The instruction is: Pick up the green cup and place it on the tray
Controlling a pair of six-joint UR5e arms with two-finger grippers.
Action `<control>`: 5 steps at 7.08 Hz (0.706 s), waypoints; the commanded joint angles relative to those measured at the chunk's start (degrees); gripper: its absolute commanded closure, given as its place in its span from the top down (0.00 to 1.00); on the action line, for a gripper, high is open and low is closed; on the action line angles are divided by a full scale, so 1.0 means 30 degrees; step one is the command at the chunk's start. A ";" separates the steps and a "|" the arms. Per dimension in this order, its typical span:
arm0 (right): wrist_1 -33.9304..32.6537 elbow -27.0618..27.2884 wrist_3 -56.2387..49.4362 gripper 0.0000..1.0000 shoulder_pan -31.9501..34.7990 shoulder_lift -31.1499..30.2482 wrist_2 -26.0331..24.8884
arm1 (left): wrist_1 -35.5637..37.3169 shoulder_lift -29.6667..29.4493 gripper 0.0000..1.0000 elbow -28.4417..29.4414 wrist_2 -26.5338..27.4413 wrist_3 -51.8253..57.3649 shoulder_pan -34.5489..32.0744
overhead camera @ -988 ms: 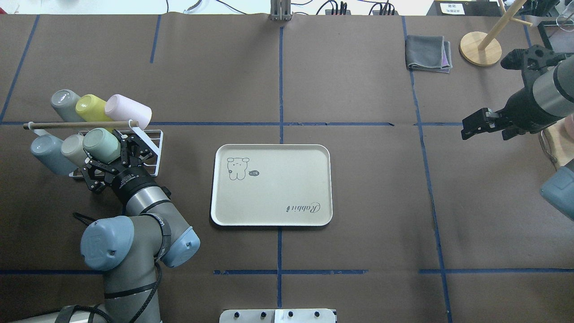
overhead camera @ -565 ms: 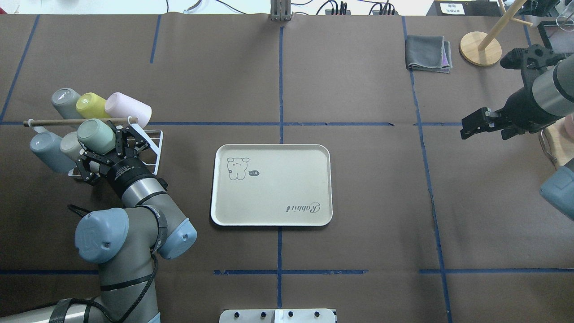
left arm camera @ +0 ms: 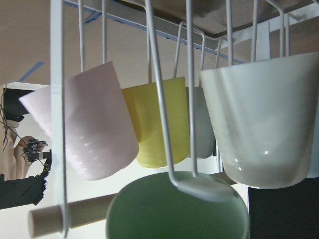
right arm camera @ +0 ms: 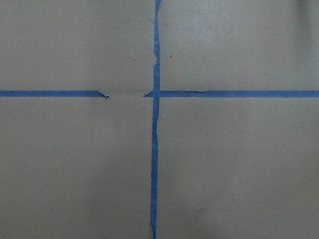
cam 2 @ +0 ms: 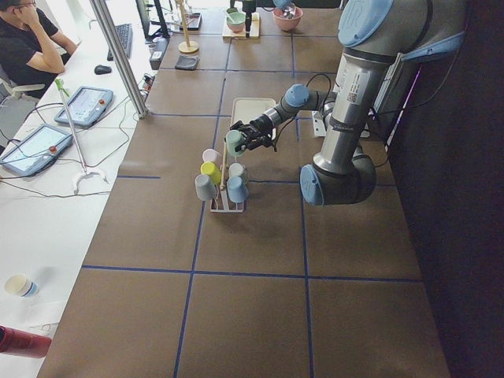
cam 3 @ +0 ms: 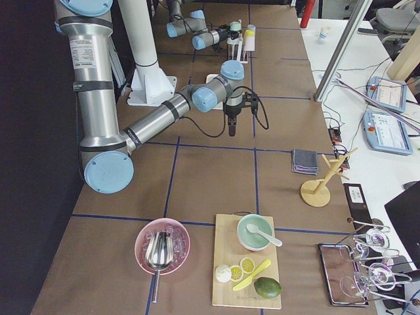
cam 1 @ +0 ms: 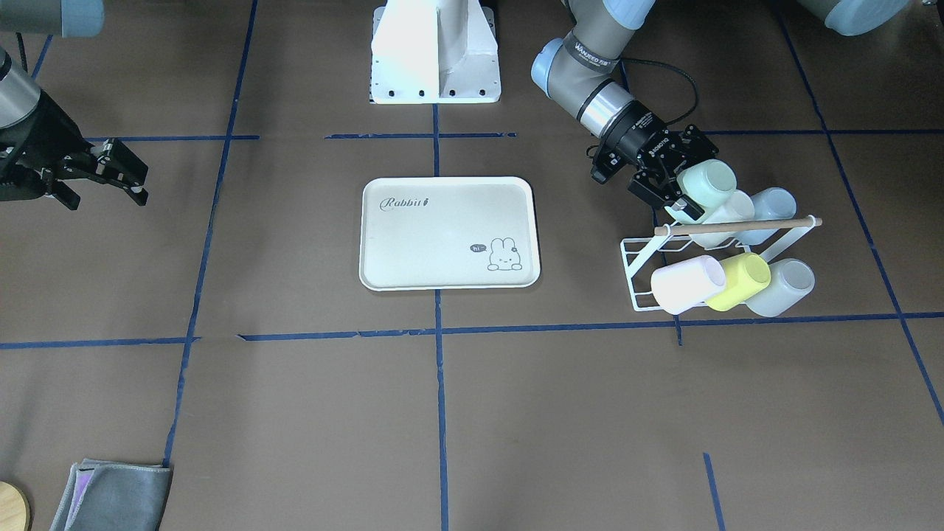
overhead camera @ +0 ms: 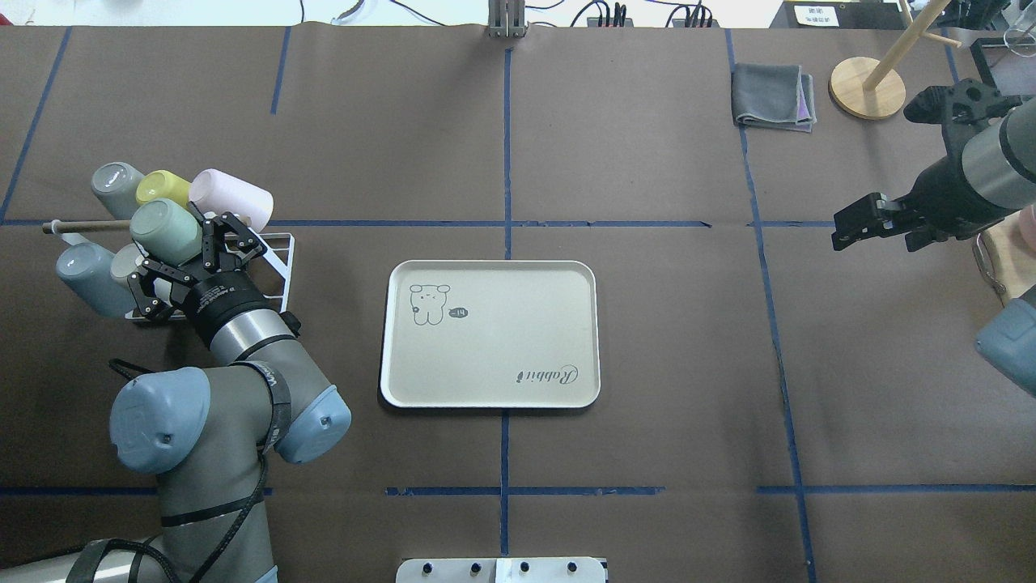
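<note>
One green cup [overhead camera: 164, 229] sits clamped in the left pincer [overhead camera: 180, 257], mouth toward the wrist, at the wire rack [overhead camera: 278, 263].

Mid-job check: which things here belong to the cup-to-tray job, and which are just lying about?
Job: green cup, gripped by the left tool; tray.
Lying about: pink cup, yellow cup, grey cloth, wooden stand.
</note>
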 commanded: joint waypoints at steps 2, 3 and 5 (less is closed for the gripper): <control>0.0000 0.0004 0.0000 1.00 0.0009 0.0029 0.0000 | 0.0073 0.0021 0.57 -0.2519 0.0459 0.1962 -0.1200; 0.0000 0.0004 0.0000 1.00 0.0009 0.0030 0.0000 | 0.0044 -0.0066 0.57 -0.3664 0.0491 0.2057 -0.1409; 0.0000 0.0004 0.0000 1.00 0.0009 0.0030 0.0000 | -0.1931 -0.0737 0.56 -0.6098 0.0026 0.1913 -0.1587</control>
